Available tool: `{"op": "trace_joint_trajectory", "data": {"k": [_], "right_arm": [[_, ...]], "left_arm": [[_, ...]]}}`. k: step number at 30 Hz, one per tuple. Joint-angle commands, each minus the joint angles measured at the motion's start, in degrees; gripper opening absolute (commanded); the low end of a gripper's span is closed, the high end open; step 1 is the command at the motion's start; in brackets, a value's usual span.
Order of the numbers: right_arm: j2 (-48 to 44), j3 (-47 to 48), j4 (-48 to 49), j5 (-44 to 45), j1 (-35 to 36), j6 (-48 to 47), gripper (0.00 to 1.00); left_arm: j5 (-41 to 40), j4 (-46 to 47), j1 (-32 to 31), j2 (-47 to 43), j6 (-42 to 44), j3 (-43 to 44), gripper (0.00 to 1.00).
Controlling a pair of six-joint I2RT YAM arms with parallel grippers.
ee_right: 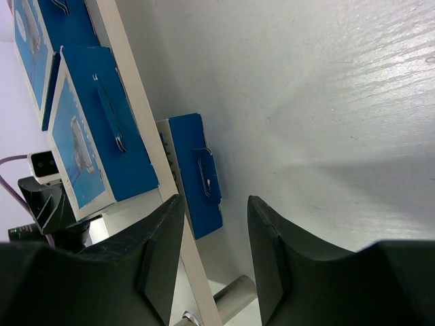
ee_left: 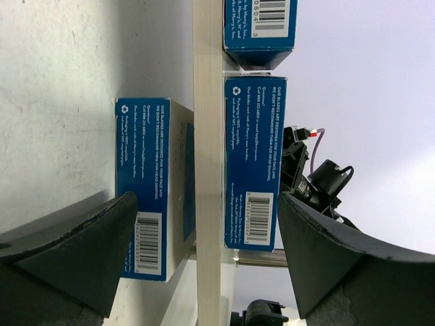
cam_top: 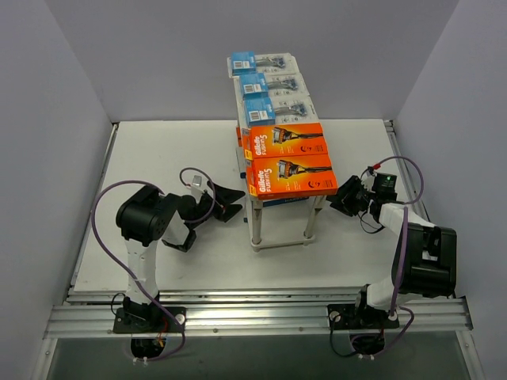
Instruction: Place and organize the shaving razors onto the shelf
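Note:
The shelf (cam_top: 256,226) stands mid-table with its top full. Three clear blister razor packs (cam_top: 269,84) lie at the back and two orange razor boxes (cam_top: 291,176) at the front. A blue-and-white box (cam_top: 285,201) lies under the top board. My left gripper (cam_top: 238,201) is open just left of the shelf, its fingers either side of the board edge (ee_left: 207,102); the lower box (ee_left: 153,190) and an upper box's blue side (ee_left: 255,163) show there. My right gripper (cam_top: 339,198), part open with nothing between its fingers (ee_right: 215,204), sits at the shelf's right end, facing the lower box (ee_right: 197,176).
Thin metal legs (cam_top: 310,218) hold the shelf at its near end; one tube (ee_right: 231,302) shows just ahead of my right fingers. Grey walls close the table at the back and both sides. A rail (cam_top: 253,313) runs along the near edge.

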Motion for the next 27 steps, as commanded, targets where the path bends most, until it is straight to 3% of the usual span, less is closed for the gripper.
{"op": "trace_joint_trajectory", "data": {"k": [1, 9, 15, 27], "right_arm": [[0.4, 0.0, 1.6, 0.4, 0.5, 0.0, 0.38], [4.5, -1.7, 8.5, -1.0, 6.6, 2.0, 0.41], [6.5, -2.4, 11.6, -1.0, 8.7, 1.8, 0.44], [9.3, -3.4, 16.2, 0.0, 12.3, 1.9, 0.45]], "left_arm": [[-0.3, 6.2, 0.2, 2.6, 2.2, -3.8, 0.94], [2.5, 5.6, 2.7, -0.4, 3.3, -6.6, 0.94], [5.8, -1.7, 5.8, -6.9, 6.3, -7.8, 0.94], [6.4, -34.8, 7.1, -25.3, 20.3, -3.5, 0.94]]}}
